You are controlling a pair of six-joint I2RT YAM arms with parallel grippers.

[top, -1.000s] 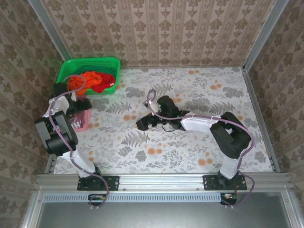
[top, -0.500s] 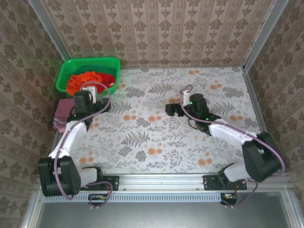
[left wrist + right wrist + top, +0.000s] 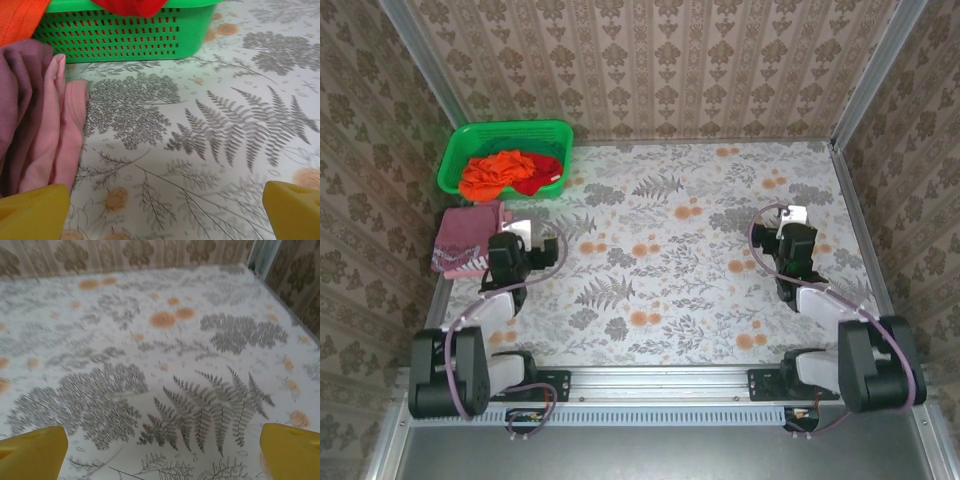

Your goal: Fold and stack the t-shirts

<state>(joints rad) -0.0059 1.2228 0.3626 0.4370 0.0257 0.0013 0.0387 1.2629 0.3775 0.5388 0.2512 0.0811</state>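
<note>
A folded stack of t-shirts lies at the table's left edge, the dusty maroon one point(image 3: 460, 232) over the light pink one point(image 3: 478, 262). In the left wrist view the maroon shirt point(image 3: 20, 100) and pink shirt point(image 3: 67, 130) sit at the left. An orange shirt point(image 3: 492, 172) and a red shirt point(image 3: 542, 178) lie crumpled in the green basket point(image 3: 510, 133). My left gripper point(image 3: 508, 243) stands open just right of the stack, its yellow fingertips point(image 3: 32, 212) wide apart over bare cloth. My right gripper point(image 3: 795, 232) is open over the right side of the table, nothing between its fingertips point(image 3: 292, 450).
The green basket point(image 3: 125, 35) stands at the back left corner, just beyond the stack. Patterned walls and metal rails close the table at the back and on both sides. The floral tablecloth point(image 3: 670, 260) stretches between the two arms.
Both arms have drawn back toward their bases. The left gripper shifted to the right but is still beside the stack; the right gripper swung from the table's middle to the right side. Both stayed open.
</note>
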